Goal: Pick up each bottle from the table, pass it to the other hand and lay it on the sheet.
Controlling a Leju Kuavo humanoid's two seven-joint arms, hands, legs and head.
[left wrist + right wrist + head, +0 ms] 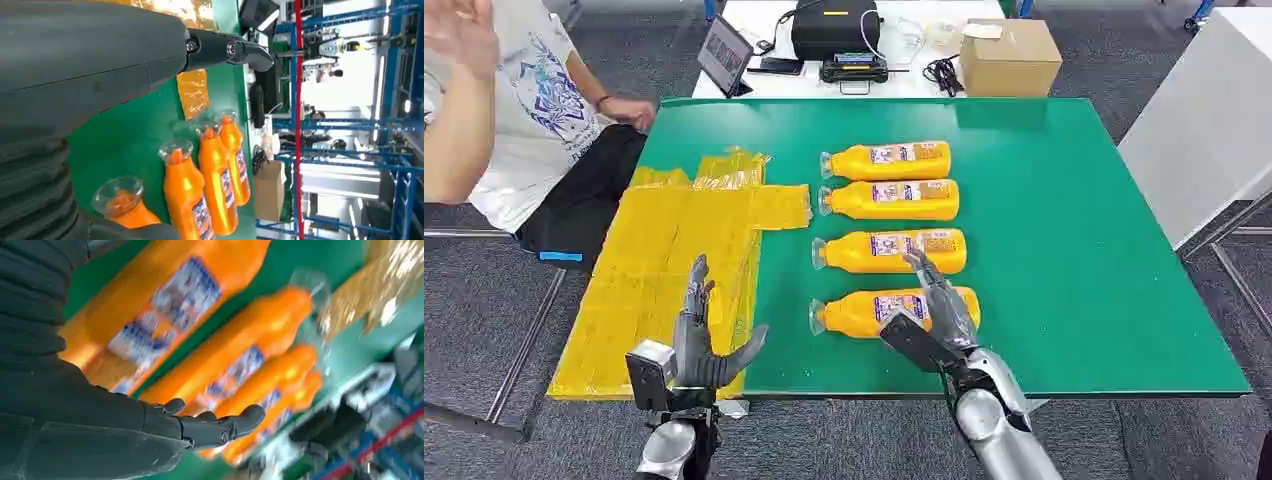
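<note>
Bottles (892, 236) right of sheet (664, 270)

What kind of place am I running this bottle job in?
Probably a robotics lab or test bay: a green-topped table with electronics behind it, a monitor, blue metal racking, and a seated person.

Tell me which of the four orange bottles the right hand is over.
The bottle nearest the robot, last in the row. The right hand hangs over its label end; the other three lie farther up the green table, untouched.
</note>
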